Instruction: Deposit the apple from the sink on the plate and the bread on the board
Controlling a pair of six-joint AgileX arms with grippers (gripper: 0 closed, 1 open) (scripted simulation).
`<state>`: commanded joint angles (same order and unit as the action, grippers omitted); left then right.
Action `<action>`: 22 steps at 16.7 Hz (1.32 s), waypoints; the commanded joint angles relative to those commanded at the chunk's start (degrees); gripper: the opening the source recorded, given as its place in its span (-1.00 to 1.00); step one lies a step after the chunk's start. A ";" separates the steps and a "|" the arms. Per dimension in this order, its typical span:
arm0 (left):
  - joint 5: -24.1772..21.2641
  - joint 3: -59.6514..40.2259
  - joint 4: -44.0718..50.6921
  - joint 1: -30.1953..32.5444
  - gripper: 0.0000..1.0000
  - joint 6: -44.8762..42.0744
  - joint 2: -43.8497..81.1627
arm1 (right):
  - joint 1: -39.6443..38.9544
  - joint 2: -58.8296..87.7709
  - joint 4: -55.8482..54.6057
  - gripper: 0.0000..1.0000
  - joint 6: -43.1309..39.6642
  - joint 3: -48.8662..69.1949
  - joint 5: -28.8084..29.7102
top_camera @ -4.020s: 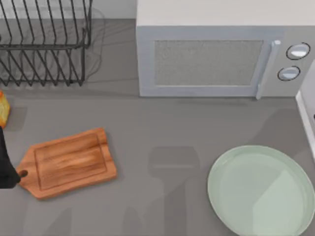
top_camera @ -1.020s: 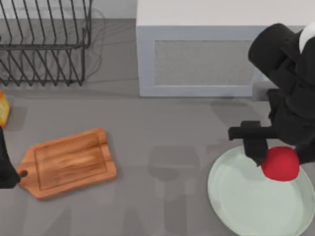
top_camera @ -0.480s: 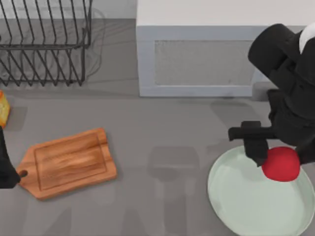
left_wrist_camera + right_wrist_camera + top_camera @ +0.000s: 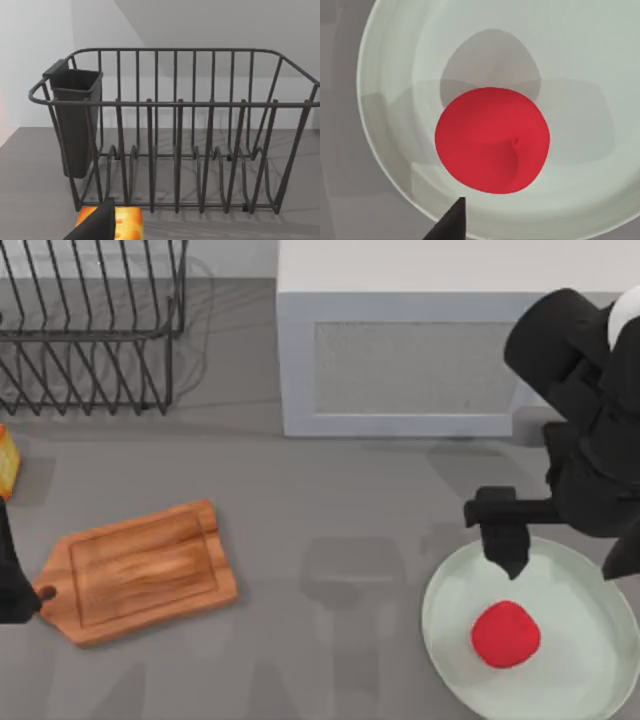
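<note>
Apple (image 4: 506, 634) dropped onto plate (image 4: 450, 640) (bread (image 4: 6, 460) cropped)

Place: probably a kitchen | signs: microwave (image 4: 420, 360); dish rack (image 4: 90, 330); cutting board (image 4: 140, 570); plate (image 4: 450, 640)

Even, bright, diffuse light falls from above, with no glare anywhere. The apple (image 4: 492, 141) casts several soft overlapping shadows on the plate (image 4: 385, 165) (a hint of more than one lamp). The dish rack (image 4: 90, 325) throws thin striped shadows on the grey table (image 4: 330, 500). Edges look slightly soft throughout, without visible distortion.
</note>
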<state>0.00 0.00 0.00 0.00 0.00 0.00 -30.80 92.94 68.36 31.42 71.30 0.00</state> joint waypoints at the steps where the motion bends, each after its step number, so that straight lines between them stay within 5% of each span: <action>1: 0.00 0.00 0.00 0.00 1.00 0.00 0.00 | 0.00 0.00 0.00 1.00 0.00 0.00 0.00; 13: 0.00 0.00 0.00 0.00 1.00 0.00 0.00 | 2.17 -5.38 -4.58 1.00 -2.15 -4.70 0.00; 22: 0.00 0.00 0.00 0.00 1.00 0.00 0.00 | 15.26 -48.64 -33.86 1.00 -15.54 -35.39 0.00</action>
<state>0.00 0.00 0.00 0.00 0.00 0.00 -15.54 44.30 34.50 15.88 35.91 0.00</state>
